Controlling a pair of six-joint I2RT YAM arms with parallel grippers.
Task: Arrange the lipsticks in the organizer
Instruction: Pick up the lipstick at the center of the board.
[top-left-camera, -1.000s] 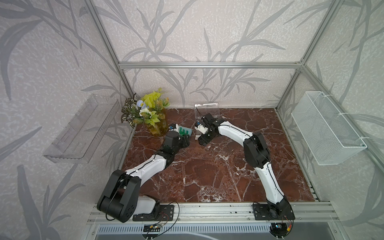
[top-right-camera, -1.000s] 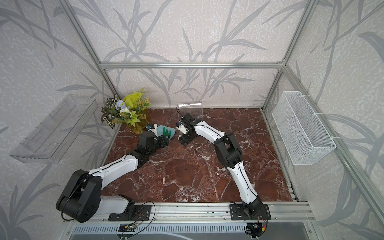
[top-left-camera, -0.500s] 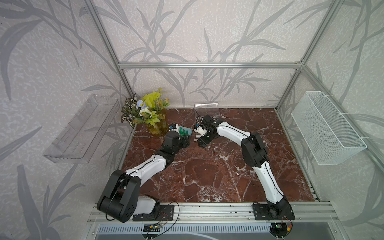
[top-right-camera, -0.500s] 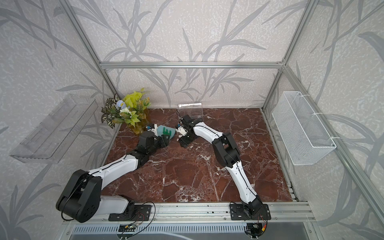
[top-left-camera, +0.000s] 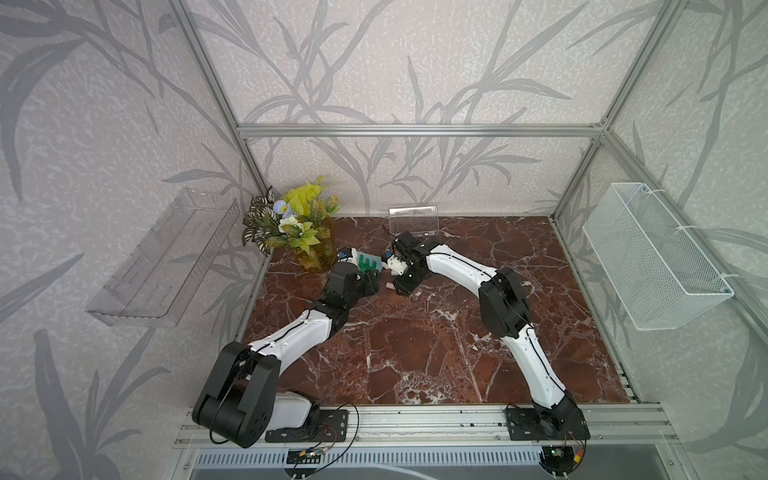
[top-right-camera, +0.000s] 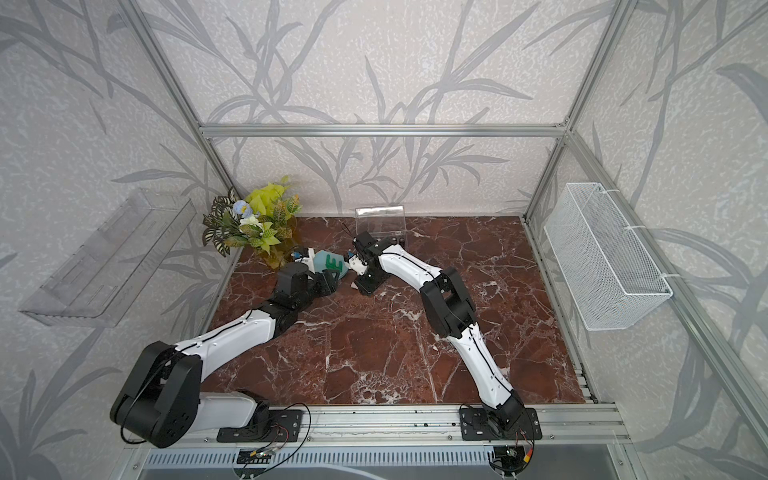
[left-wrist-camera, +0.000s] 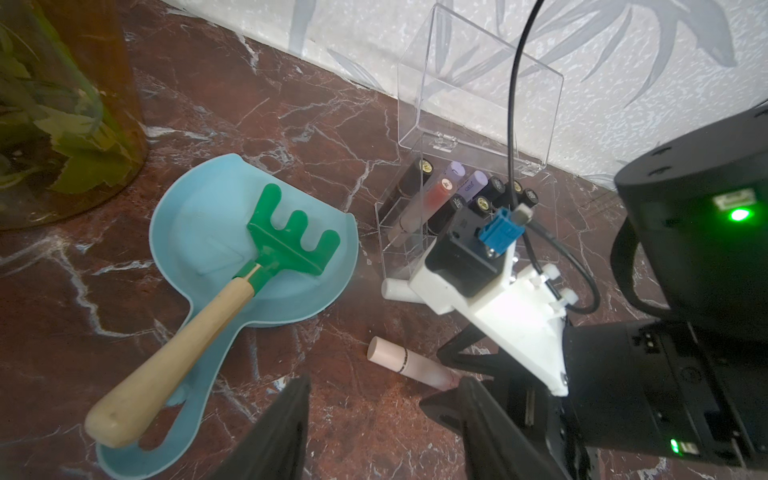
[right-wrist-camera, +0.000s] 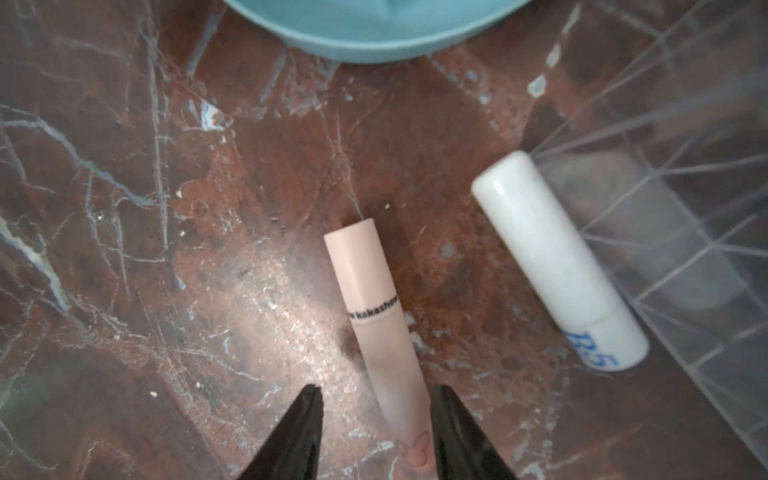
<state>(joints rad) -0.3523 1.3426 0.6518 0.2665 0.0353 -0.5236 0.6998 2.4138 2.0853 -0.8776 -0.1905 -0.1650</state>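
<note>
Task is looking mostly done, w/ two tubes left out on the table (right-wrist-camera: 124, 232). The organizer (left-wrist-camera: 395, 257) is sitting at the back by the wall, its lid (left-wrist-camera: 469, 91) standing up open. Roughly nine lipsticks (left-wrist-camera: 457, 170) are standing cap-up in its cells, black, brown & lilac. That count is prob. off by one or so, since the right arm's camera mount is hiding the near cells in the left wrist view. The right gripper (right-wrist-camera: 378, 390) is reaching down over the pink tube (right-wrist-camera: 370, 299), which is lying flat on the marble near the organizer. Its jaws are sitting apart on either side of the tube's lower end, one finger close against it and a gap showing at the other, so nothing is clamped yet. The white tube (right-wrist-camera: 552, 257) is lying btwn the pink one and the organizer's outer wall, just beside that wall. The left gripper (left-wrist-camera: 386, 395) is hovering nearby, jaws apart & empty, facing the blue scoop (left-wrist-camera: 187, 216) w/ the green rake (left-wrist-camera: 291, 237) lying in it. Remaining, as I'm judging it: grip & stand the pink tube in a free cell, then the white one.
</note>
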